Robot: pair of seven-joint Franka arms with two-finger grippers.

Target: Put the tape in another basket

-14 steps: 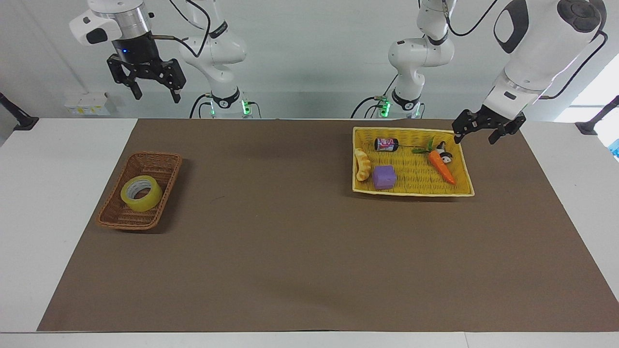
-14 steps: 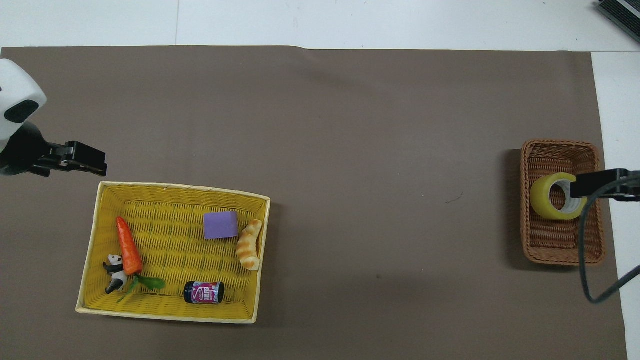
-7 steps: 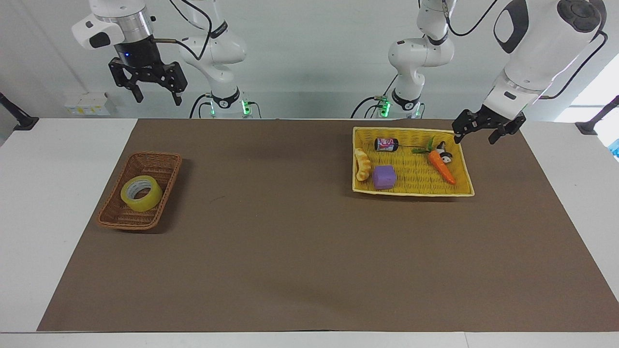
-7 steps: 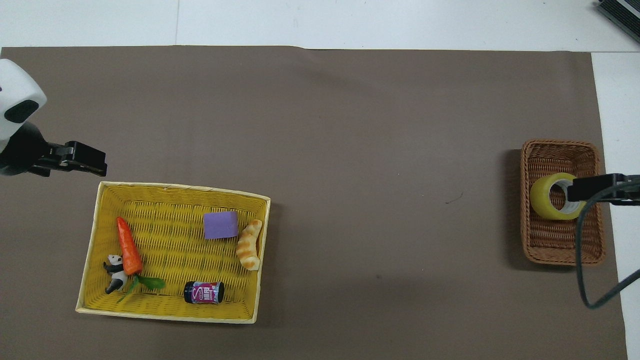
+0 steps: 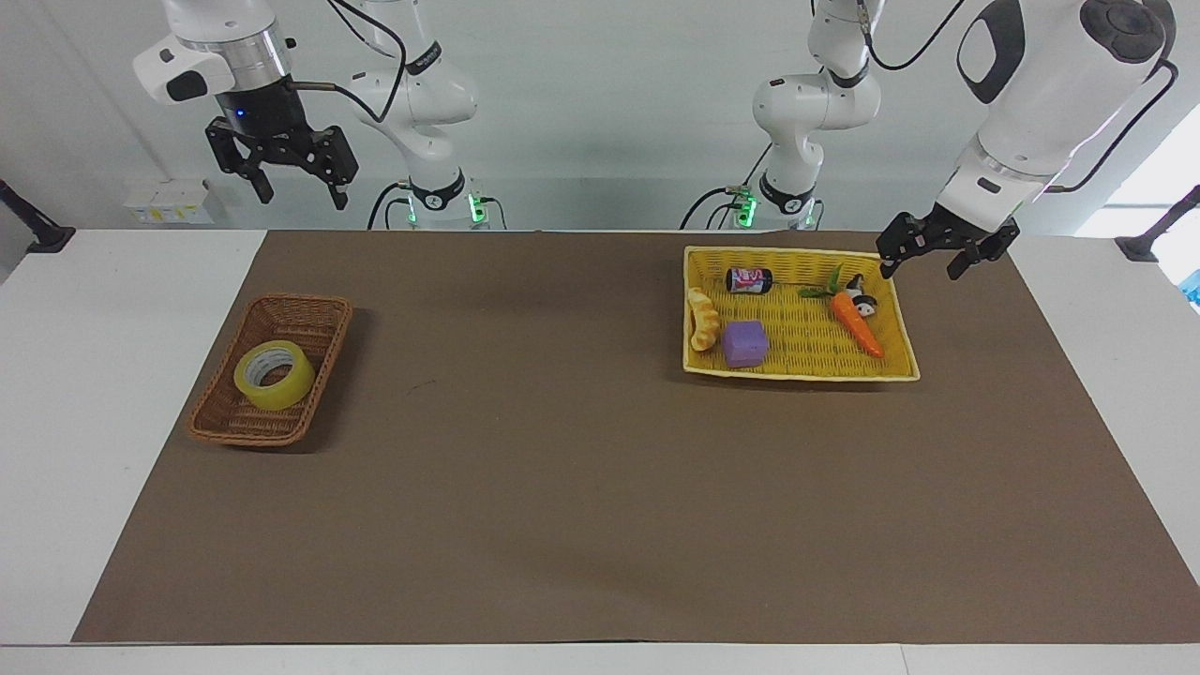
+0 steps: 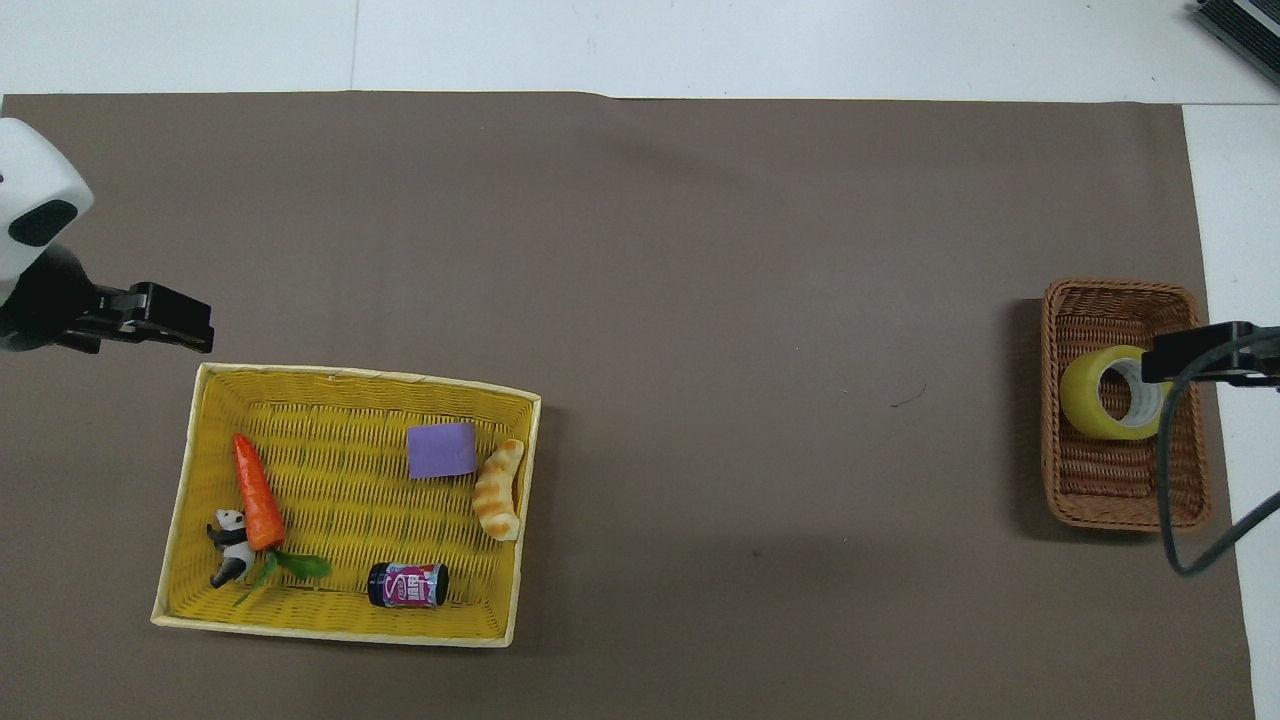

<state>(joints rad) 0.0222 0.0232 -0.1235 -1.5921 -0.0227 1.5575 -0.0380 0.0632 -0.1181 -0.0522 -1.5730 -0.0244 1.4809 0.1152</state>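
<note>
The yellow tape roll [image 5: 274,375] lies in the dark brown wicker basket [image 5: 246,433] at the right arm's end of the table. It also shows in the overhead view [image 6: 1080,400], in the basket [image 6: 1120,515]. My right gripper [image 5: 298,192] is open and empty, held high in the air. In the overhead view my right gripper [image 6: 1190,355] lies over the basket's edge beside the tape. My left gripper [image 5: 921,270] is open and empty, waiting above the mat by a corner of the yellow tray [image 5: 797,372].
The flat yellow tray [image 6: 330,628] holds a purple cube [image 6: 441,450], a carrot [image 6: 256,490], a bread piece [image 6: 497,490], a small can [image 6: 407,585] and a panda figure [image 6: 230,545]. A brown mat [image 5: 562,469] covers the table.
My right gripper has shifted slightly while staying high over the wicker basket. The tape and my left arm have not moved.
</note>
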